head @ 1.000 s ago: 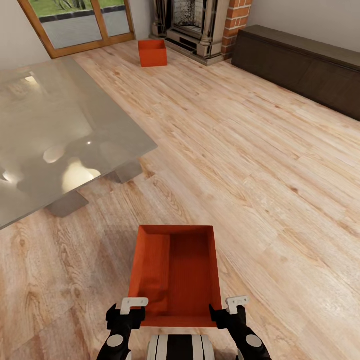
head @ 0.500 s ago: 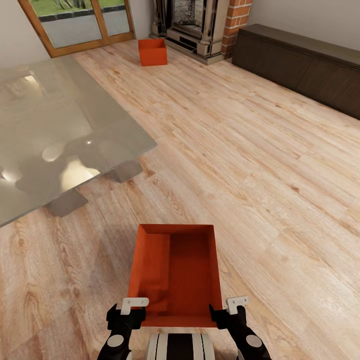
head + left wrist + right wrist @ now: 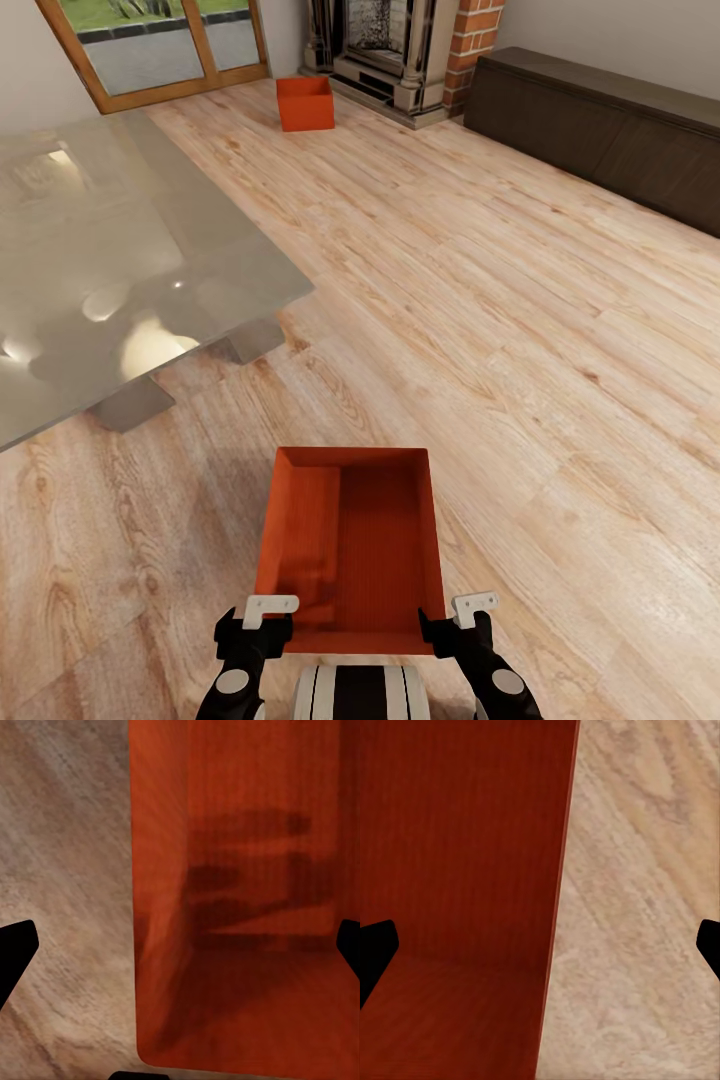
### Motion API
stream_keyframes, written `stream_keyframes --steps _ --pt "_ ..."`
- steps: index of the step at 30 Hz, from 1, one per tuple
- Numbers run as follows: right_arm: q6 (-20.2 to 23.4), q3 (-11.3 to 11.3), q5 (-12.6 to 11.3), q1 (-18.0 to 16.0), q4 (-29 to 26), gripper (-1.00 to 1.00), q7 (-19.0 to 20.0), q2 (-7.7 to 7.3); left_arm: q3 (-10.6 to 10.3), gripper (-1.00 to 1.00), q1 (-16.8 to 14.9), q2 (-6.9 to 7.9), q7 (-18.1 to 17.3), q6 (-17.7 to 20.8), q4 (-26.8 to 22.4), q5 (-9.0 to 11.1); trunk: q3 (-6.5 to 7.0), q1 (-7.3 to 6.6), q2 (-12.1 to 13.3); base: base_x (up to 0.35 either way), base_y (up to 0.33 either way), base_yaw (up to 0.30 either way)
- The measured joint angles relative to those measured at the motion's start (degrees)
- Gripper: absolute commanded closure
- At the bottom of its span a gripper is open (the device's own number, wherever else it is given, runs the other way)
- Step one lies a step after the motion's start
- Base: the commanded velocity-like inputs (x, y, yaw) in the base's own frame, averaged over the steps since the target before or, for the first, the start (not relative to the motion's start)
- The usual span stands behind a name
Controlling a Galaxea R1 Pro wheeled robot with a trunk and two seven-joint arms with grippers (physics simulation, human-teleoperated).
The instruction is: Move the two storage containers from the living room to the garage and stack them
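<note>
One orange-red storage container (image 3: 350, 540) sits open-topped on the light wood-plank flooring right in front of me. My left gripper (image 3: 262, 625) stands at its near left corner and my right gripper (image 3: 452, 625) at its near right corner. In the left wrist view the left gripper (image 3: 180, 952) is open, its dark fingertips (image 3: 15, 952) far apart astride the container's side wall (image 3: 161, 907). The right gripper (image 3: 540, 945) is open too, astride the other wall (image 3: 457, 870). The second container (image 3: 305, 103) rests far off by the fireplace.
A large glass-topped table (image 3: 100, 250) stands to the left. The brick-sided fireplace (image 3: 400, 50) and wood-framed glass doors (image 3: 160, 40) are at the back. A long dark low cabinet (image 3: 600, 120) runs along the right wall. Wood flooring (image 3: 520, 350) stretches between.
The whole head picture has shifted up by a few pixels, so the camera has moved slightly. Both grippers keep their places at the near container's corners.
</note>
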Motion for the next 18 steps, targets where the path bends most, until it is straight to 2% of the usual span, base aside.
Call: stream_keyframes --steps 4,7,18 --pt "0.0 0.0 0.0 -0.01 0.0 -1.0 0.0 0.0 0.0 -1.0 0.01 0.18 0.0 0.0 0.0 0.0 0.0 0.0 0.0 0.0 0.0 0.0" --pt "0.0 0.0 0.01 -0.02 0.0 -1.0 0.0 0.0 0.02 -1.0 0.01 0.24 0.02 0.0 0.0 0.0 -0.53 0.65 -1.19 0.0 0.0 0.0" --pt "0.0 0.0 0.0 0.0 0.0 -1.0 0.0 0.0 0.24 -1.0 -0.01 0.51 0.09 -0.03 0.0 -0.11 -0.54 0.66 -1.2 0.0 0.0 0.0"
